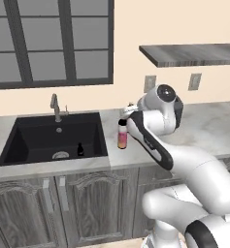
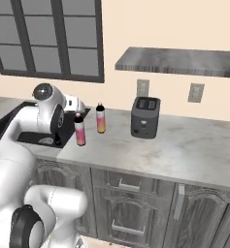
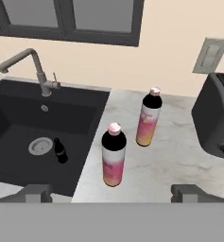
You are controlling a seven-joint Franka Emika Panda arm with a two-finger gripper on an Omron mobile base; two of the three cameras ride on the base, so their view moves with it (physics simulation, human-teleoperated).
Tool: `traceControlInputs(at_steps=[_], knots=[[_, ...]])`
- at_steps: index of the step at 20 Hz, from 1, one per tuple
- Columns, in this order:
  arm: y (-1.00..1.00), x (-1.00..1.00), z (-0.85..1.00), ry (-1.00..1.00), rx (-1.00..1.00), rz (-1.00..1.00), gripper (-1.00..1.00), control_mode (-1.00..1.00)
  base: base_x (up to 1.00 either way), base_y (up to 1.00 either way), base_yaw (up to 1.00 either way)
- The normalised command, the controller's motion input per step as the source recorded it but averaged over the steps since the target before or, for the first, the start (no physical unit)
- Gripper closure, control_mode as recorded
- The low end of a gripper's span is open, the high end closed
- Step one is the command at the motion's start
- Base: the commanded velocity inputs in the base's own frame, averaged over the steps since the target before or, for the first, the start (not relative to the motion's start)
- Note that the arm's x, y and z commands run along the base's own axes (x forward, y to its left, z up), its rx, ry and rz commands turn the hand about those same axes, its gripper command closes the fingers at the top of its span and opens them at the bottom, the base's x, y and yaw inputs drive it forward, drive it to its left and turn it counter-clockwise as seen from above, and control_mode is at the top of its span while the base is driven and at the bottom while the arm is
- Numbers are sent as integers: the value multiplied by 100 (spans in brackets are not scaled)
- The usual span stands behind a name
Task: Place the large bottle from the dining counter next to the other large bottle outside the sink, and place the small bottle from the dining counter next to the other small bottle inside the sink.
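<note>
Beside the sink (image 3: pixel 19 137), both big bottles (image 3: pixel 114 155) (image 3: pixel 149 117) standing close, gripper (image 3: pixel 111 193) wide and empty: lift straight up, avoid bumping them.

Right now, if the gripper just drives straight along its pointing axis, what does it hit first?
Likely the nearer large bottle: it stands almost centred ahead of the open gripper. The second large bottle stands farther back, right of that line. Depth is uncertain.

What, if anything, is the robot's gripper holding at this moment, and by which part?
Nothing is held. The gripper is open, its jaws wide apart and short of the nearer large bottle on the counter.
</note>
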Motion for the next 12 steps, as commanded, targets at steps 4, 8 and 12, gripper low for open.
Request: traceControlInputs(at_steps=[4,8,12], knots=[[-43,0,0,1,-6,0,-100,-100,0,0,0],[-8,-1,0,0,0,1,-100,100,-4,-7,4],[0,0,0,0,0,0,-100,100,-53,0,5]])
